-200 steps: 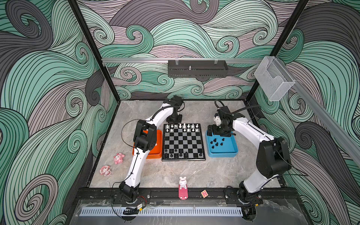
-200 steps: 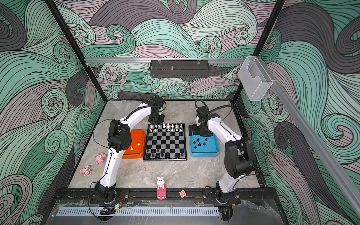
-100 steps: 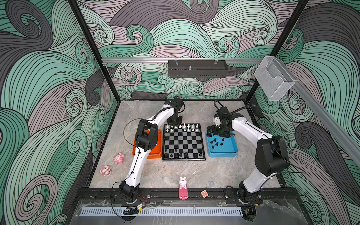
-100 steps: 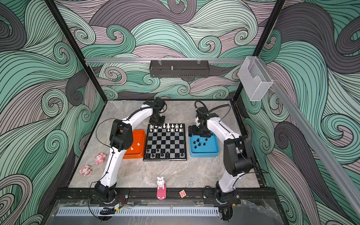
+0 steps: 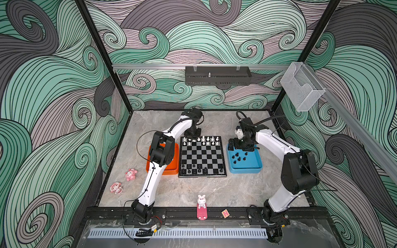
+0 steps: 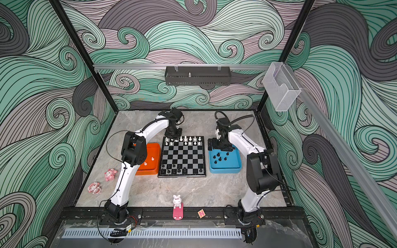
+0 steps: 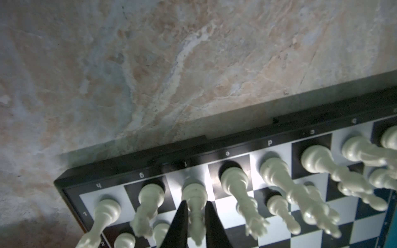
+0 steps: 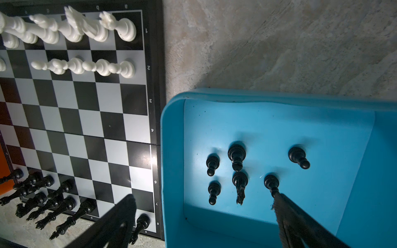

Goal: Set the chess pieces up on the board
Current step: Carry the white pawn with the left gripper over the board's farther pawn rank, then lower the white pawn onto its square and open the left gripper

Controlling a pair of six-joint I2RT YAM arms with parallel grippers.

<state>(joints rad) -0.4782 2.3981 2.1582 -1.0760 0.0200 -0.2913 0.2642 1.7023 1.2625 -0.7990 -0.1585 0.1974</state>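
The board (image 5: 202, 156) lies between an orange tray (image 5: 174, 170) and a blue tray (image 5: 245, 171). White chess pieces (image 5: 203, 139) fill its far rows and black ones (image 5: 194, 170) stand in its near rows. My left gripper (image 7: 196, 216) is shut on a white piece (image 7: 194, 192), whose base is on or just above a light square of the far row. In both top views this gripper (image 6: 174, 134) is at the board's far left edge. My right gripper (image 8: 203, 199) hangs open over the blue tray's far end, above several black pieces (image 8: 236, 156), touching none.
Two white pieces (image 6: 152, 158) stand in the orange tray. Two pink figurines (image 5: 131, 174) lie at the left of the table. A white bunny (image 5: 201, 200) on a pink base and a small cube (image 5: 225, 213) sit at the front edge.
The left arm's elbow has shifted a little to the right while its gripper stays at the board's far edge. The right arm has barely moved.
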